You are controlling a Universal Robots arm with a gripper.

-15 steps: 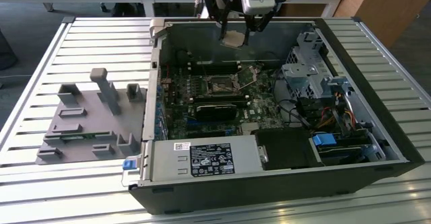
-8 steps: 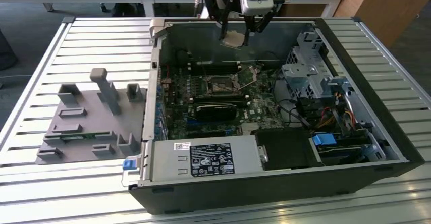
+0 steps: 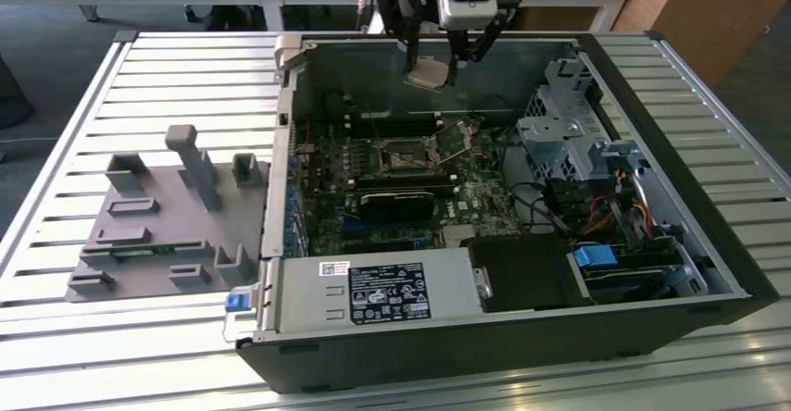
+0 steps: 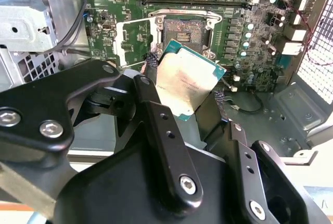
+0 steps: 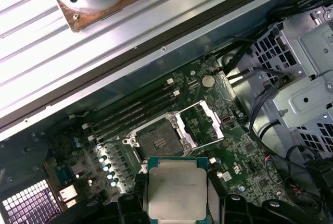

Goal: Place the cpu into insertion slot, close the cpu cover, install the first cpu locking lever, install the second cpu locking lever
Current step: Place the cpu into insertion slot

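- The grey fixture plate [image 3: 161,217] lies on the slatted table [image 3: 74,105] at nine o'clock of the open computer case [image 3: 495,355]. It is well apart from the work, so I see no hazard there.
- The cpu cover [image 5: 202,124] stands swung open just beside the socket in both wrist views. If it tipped back, or the chip's corner clipped its frame on the way down, the part could be knocked askew.
- The insertion slot [image 3: 405,158] sits bare and dark near the middle of the board. Its contacts are the fragile point: a tilted or off-register landing would likely bend them.
- The gripper [image 3: 435,57] is clamped on the cpu [image 3: 428,73], jaws closed on two opposite edges.
  - In the exterior view it hangs above the case at twelve o'clock of the slot, well apart from it.
  - In both wrist views the chip looks turned relative to the socket's square. Lowered like that, it would probably ride on the rim rather than seat.
  - An edge-only hold could also let it slip.
- The drive cage [image 3: 562,138] and cables [image 3: 618,212] crowd three o'clock of the slot, where a wide approach might snag.
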